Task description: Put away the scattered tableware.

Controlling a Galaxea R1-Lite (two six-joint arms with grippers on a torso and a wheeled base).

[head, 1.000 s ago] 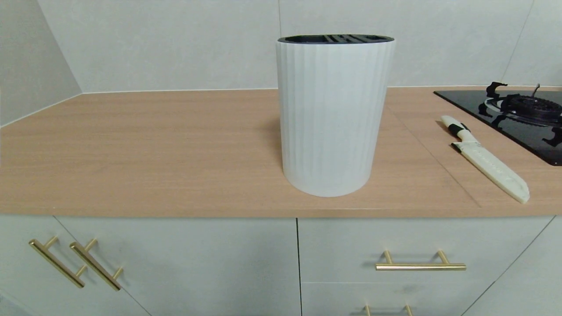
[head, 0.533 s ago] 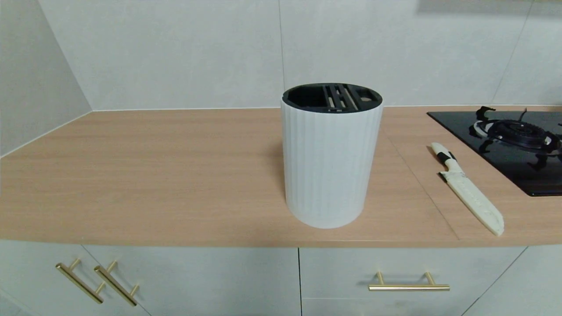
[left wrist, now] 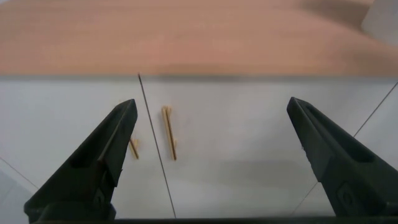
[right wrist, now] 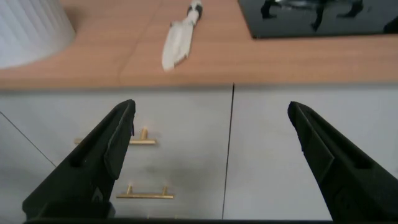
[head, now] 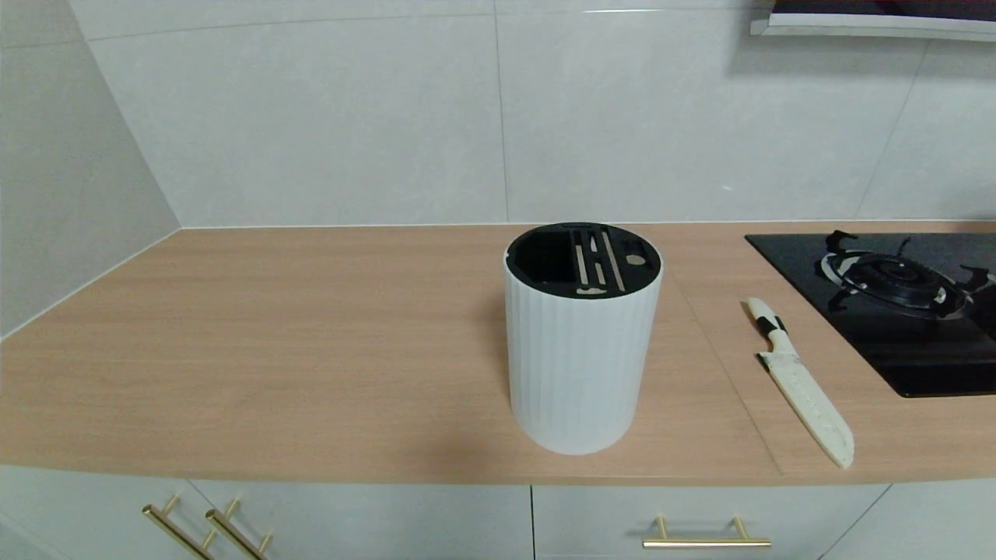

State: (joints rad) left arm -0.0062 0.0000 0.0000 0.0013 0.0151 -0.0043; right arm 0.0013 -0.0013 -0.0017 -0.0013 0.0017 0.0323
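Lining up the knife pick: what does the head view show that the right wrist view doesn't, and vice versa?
Head view adds the slotted black top of the knife block and the tiled wall. Right wrist view adds the open right pincer and a lower drawer handle. Both show the knife, the knife block's white side, the gas hob and the countertop.

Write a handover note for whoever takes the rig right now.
Left gripper: jaws open, empty, in front of the grey cabinet doors.
Right gripper: jaws open, empty, below the wooden countertop edge.
The cream kitchen knife with cream-and-black handle lies flat on that countertop, between the white ribbed cylindrical knife holder and the black gas hob, touching neither.
Done: nothing; knife untouched.
Left: likely the right arm grasps the knife and slots it into the holder's black top.
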